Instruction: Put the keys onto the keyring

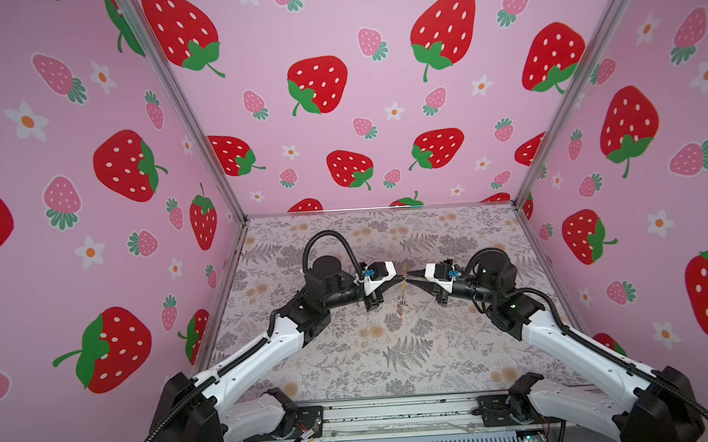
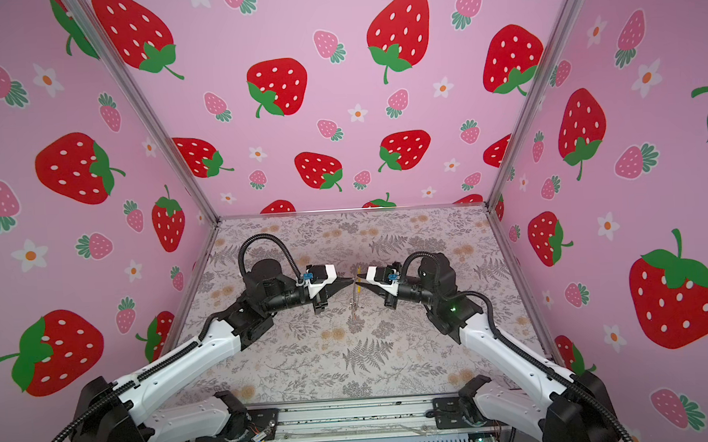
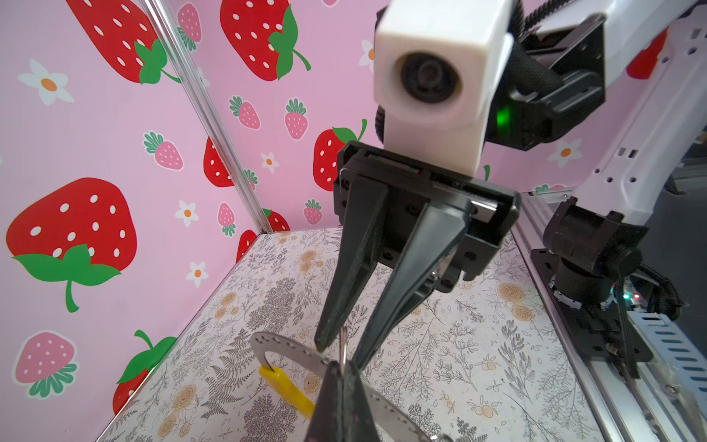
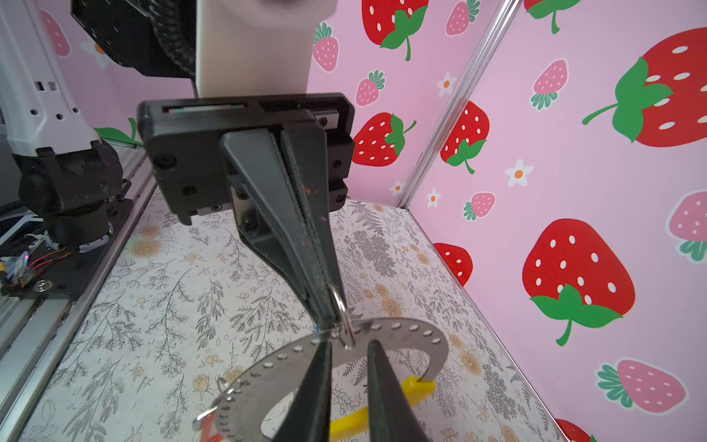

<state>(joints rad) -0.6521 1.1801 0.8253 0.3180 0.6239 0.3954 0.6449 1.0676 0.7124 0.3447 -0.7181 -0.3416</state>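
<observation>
Keyring upright in the air above the tabletop's middle, a red-tagged key already hanging from it. Left hand, pressed together, pinches a split ring at the rim. Right hand, slightly spread, straddles the rim and should clamp it squarely before the left hand feeds the ring.

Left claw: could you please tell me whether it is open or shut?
Shut: the left claw shows no gap between its fingers, pinching the keyring.

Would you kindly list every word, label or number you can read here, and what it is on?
None: no readable text. The keyring bears only punched holes; the red tag is too cut off to read.
</observation>
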